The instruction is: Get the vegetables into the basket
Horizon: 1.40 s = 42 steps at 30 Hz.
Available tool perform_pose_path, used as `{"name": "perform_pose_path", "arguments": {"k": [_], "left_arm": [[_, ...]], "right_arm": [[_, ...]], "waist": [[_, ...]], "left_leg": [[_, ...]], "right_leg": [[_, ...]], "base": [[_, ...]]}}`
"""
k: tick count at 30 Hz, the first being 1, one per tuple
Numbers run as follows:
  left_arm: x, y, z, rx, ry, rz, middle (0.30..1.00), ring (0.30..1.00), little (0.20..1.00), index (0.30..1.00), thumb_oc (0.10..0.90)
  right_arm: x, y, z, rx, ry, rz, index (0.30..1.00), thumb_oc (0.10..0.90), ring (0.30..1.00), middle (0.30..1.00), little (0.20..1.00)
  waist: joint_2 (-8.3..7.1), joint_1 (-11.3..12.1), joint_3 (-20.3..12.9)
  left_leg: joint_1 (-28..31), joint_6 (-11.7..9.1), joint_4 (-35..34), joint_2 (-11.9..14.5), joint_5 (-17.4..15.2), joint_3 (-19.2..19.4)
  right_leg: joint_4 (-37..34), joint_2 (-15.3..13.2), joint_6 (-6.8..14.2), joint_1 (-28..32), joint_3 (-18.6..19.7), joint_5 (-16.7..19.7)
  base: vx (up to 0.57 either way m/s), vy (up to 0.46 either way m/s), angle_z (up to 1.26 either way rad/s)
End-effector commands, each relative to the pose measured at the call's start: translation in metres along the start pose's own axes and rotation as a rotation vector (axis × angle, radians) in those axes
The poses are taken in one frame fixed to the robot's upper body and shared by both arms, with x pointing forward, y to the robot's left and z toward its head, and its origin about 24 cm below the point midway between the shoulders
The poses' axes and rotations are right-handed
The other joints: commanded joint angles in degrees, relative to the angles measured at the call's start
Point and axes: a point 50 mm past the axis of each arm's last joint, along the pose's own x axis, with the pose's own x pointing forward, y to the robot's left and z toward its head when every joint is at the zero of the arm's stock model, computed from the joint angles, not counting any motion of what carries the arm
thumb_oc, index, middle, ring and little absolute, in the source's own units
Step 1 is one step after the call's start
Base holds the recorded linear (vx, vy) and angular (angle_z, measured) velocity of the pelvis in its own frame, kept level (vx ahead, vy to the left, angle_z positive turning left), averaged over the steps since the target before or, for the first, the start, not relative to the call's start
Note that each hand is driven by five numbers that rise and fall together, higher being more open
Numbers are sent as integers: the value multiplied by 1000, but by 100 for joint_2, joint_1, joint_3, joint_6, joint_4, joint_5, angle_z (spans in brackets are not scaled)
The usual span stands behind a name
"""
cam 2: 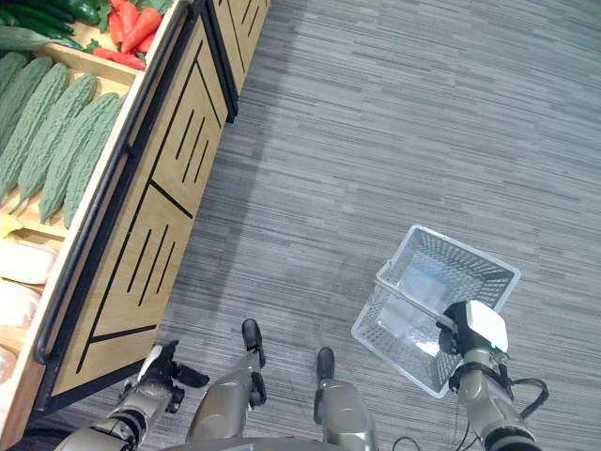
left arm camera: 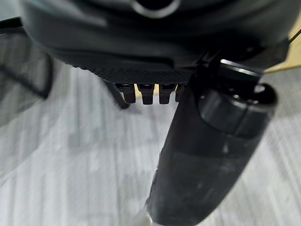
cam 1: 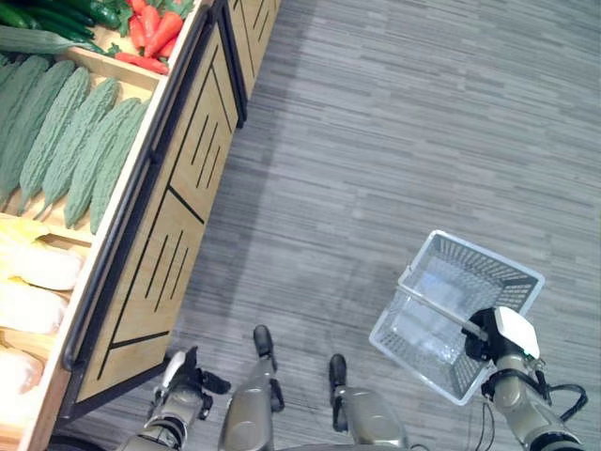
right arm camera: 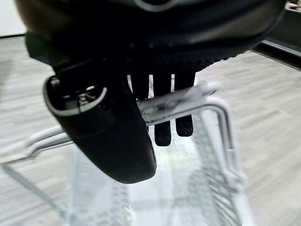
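Basket [cam 1: 457, 310] of pale see-through mesh hangs over the grey floor [cam 1: 394, 141], its handle gripped by the right hand [cam 1: 484, 345]; left hand [cam 1: 183, 376] hangs relaxed beside the wooden stand [cam 1: 160, 244] holding green bitter gourds [cam 1: 70, 141].

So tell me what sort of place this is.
Probably a shop's produce section: a wooden stand displays bitter gourds, red peppers and cucumbers, and the right hand carries a basket.

white basket [cam 1: 441, 282], green bumpy gourds [cam 1: 70, 141], red peppers [cam 1: 150, 33]
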Motion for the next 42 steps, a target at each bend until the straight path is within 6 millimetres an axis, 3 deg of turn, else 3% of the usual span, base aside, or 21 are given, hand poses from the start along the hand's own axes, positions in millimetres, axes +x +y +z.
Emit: {"name": "perform_pose_path", "arguments": {"k": [1,6,9,14,16,20,23,29,33,36,38,39,40,41,42], "left_arm": [[-4,9,-30,16,86,55,1000,1000,1000,1000,900],[-4,8,-35,20,100,48,1000,1000,1000,1000,900],[-6,5,-38,27,105,37,1000,1000,1000,1000,900],[-5,5,-34,18,98,42,1000,1000,1000,1000,900],[-5,5,-32,6,98,49,1000,1000,1000,1000,900],[-6,3,-37,5,115,43,1000,1000,1000,1000,900],[-8,-1,-41,-8,133,33,1000,1000,1000,1000,900],[-14,-12,-54,-37,188,10,1000,1000,1000,1000,900],[-16,-19,-52,-61,192,9,1000,1000,1000,1000,900],[-16,-25,-47,-69,180,-3,1000,1000,1000,1000,900],[-16,-29,-42,-60,167,-14,1000,1000,1000,1000,900],[-16,-32,-36,-35,148,-25,1000,1000,1000,1000,900],[-16,-32,-36,-34,147,-25,1000,1000,1000,1000,900],[-16,-33,-34,3,133,-28,1000,1000,1000,1000,900],[-17,-35,-36,16,138,-36,1000,1000,1000,1000,900]], "right_arm": [[12,-33,4,6,-29,-176,300,400,300,300,300],[16,-27,6,19,-7,-158,300,400,300,300,300],[20,-27,14,17,-29,-157,300,400,300,300,300],[25,-35,26,13,-81,-185,300,400,300,300,300],[26,-39,32,22,-110,-202,300,400,300,300,300],[25,-41,32,9,-121,-202,300,400,300,300,300],[22,-35,25,5,-95,-170,300,400,300,300,300],[20,-48,12,-33,-91,-185,300,400,300,300,300],[16,-49,0,-43,-58,-183,300,400,300,300,300],[9,-40,-17,-36,15,-159,300,400,300,300,300],[3,-32,-26,-32,59,-138,300,400,300,300,300],[-3,-25,-36,-34,100,-120,300,400,300,300,300],[-3,-25,-36,-34,101,-121,300,400,300,300,300],[-9,-19,-44,-29,141,-112,300,400,300,300,300],[-10,-16,-44,-29,142,-100,300,400,300,300,300]], "waist": [[-289,205,-286],[-281,273,-317],[-146,264,-205],[-36,152,-72],[-66,52,23],[-132,-43,21],[-177,-17,-27],[-54,61,-222],[13,86,-287],[54,29,-300],[76,-70,-313],[112,-187,-328],[108,-192,-303],[199,-307,-332],[242,-305,-353]], "left_leg": [[-351,-452,693,293,-326,11],[-177,-290,535,157,-452,-41],[90,-180,517,66,-619,-160],[279,-247,524,81,-704,-378],[405,-300,531,27,-783,-569],[556,-394,578,8,-883,-847],[598,-444,717,-28,-959,-1048],[641,-676,690,245,-819,-1391],[619,-774,641,367,-657,-1592],[515,-812,635,521,-501,-1263],[406,-835,652,652,-394,-729],[427,-954,655,873,-344,-64],[388,-916,664,879,-258,-27],[439,-1079,555,1108,-74,621],[494,-1098,500,1092,-117,594]], "right_leg": [[-90,-401,437,81,129,915],[438,-461,485,-64,110,1190],[1142,-266,388,-423,258,1213],[669,-83,271,-1043,365,965],[102,-13,337,-1298,626,1104],[-302,-115,426,-1463,583,1396],[-284,-125,364,-1229,472,1300],[-231,64,119,-911,65,928],[-154,103,-11,-800,-184,719],[-193,-29,-59,-648,-547,626],[-270,-136,-62,-546,-804,619],[-355,-260,17,-372,-1069,566],[-376,-265,-28,-388,-1129,653],[-407,-385,73,-230,-1400,593],[-412,-403,110,-159,-1467,556]], "base": [[107,208,-1],[55,118,1],[67,127,-8],[82,-10,13],[176,-129,34],[186,-174,70],[151,-214,97],[142,-248,32],[79,-205,64],[15,-127,54],[2,-94,100],[-37,-70,127],[11,-25,139],[18,59,147],[121,116,125]]}}
